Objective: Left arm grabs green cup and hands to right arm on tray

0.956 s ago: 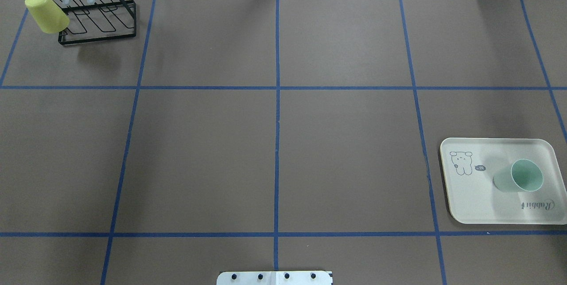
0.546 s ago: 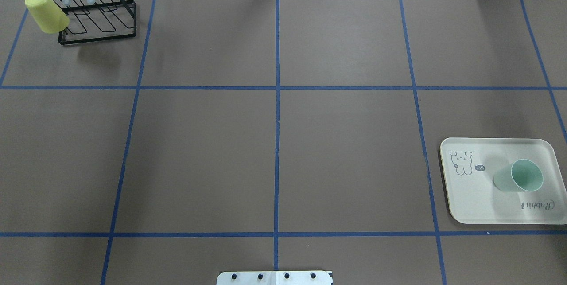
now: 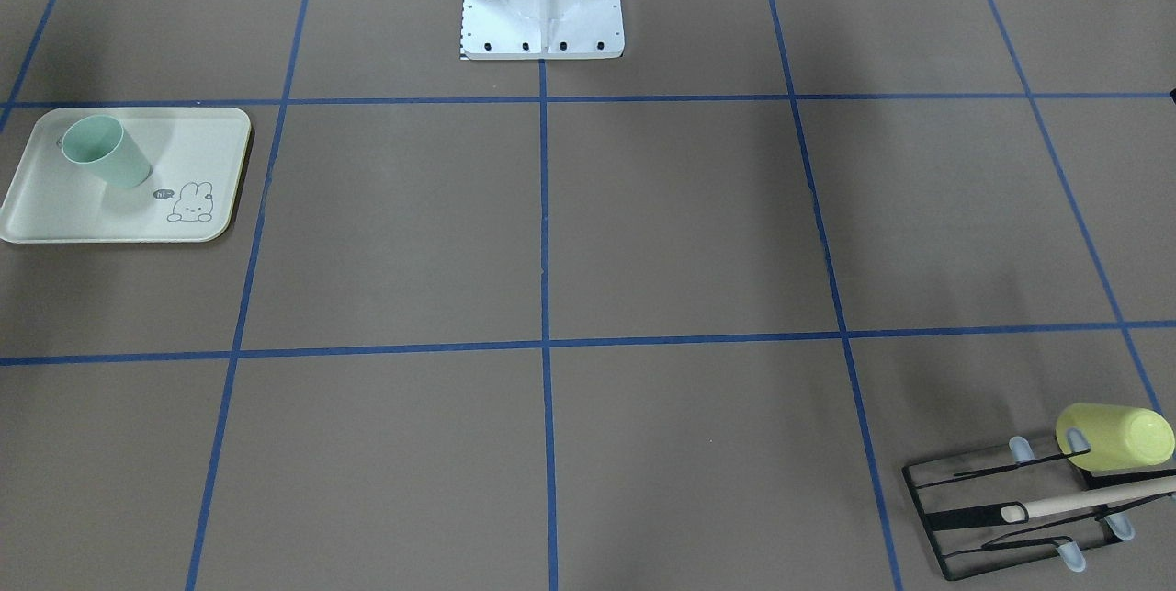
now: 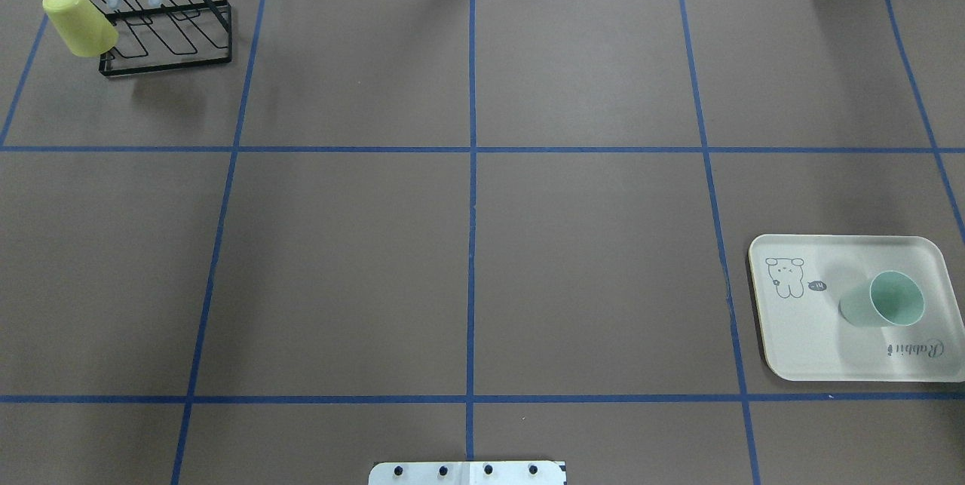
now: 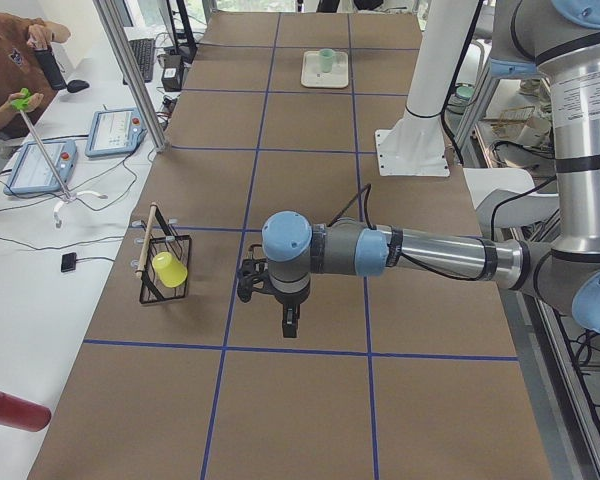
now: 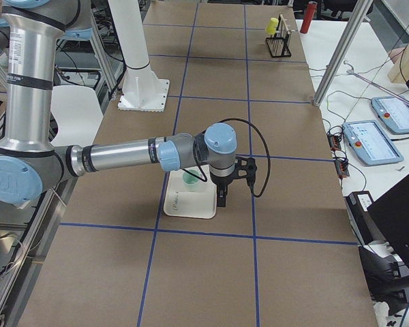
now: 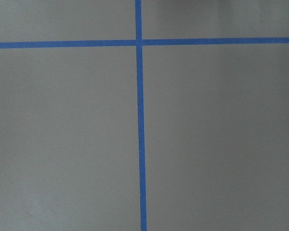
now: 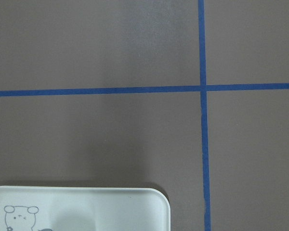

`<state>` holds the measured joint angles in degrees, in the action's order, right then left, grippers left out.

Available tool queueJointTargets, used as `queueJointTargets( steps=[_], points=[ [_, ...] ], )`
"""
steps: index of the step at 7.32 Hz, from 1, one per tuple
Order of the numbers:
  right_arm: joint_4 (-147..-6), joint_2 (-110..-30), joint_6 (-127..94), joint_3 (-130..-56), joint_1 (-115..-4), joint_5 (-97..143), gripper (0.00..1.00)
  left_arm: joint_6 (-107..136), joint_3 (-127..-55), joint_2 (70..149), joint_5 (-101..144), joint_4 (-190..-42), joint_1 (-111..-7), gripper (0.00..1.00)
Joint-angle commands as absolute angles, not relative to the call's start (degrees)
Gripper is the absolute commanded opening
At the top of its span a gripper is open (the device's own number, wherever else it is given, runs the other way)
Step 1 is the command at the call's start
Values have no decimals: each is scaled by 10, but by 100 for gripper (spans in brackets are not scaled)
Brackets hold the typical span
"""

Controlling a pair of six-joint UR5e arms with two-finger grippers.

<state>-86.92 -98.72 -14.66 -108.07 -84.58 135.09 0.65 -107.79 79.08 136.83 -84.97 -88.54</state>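
The pale mint-green cup (image 4: 882, 301) stands upright, mouth up, on the cream tray (image 4: 799, 353) at the table's right side; both also show in the front-facing view, cup (image 3: 106, 152) and tray (image 3: 55, 216). Neither gripper shows in the overhead, front-facing or wrist views. In the exterior left view my left gripper (image 5: 288, 322) hangs above bare table near the rack. In the exterior right view my right gripper (image 6: 222, 199) hangs just beside the tray (image 6: 191, 206) and cup (image 6: 190, 180), apart from them. I cannot tell whether either is open or shut. The right wrist view shows the tray's corner (image 8: 111, 207).
A yellow-green cup (image 4: 79, 23) hangs on a black wire rack (image 4: 173, 44) at the far left corner. The robot's white base plate (image 3: 542, 12) stands at the near middle edge. Blue tape lines grid the brown table. An operator sits beyond the table's far side (image 5: 10, 70).
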Motion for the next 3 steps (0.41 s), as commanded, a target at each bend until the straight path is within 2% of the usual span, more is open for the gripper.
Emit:
queueJointTargets(
  steps=[1,3],
  points=[
    [-870,-996,-143,-1081,-844,1348,100,7,-1078,788,1368,-849,-886,100],
    [-871,-997,-143,-1083,-832,1346,100,7,-1078,791,1367,-850,-886,100]
  ],
)
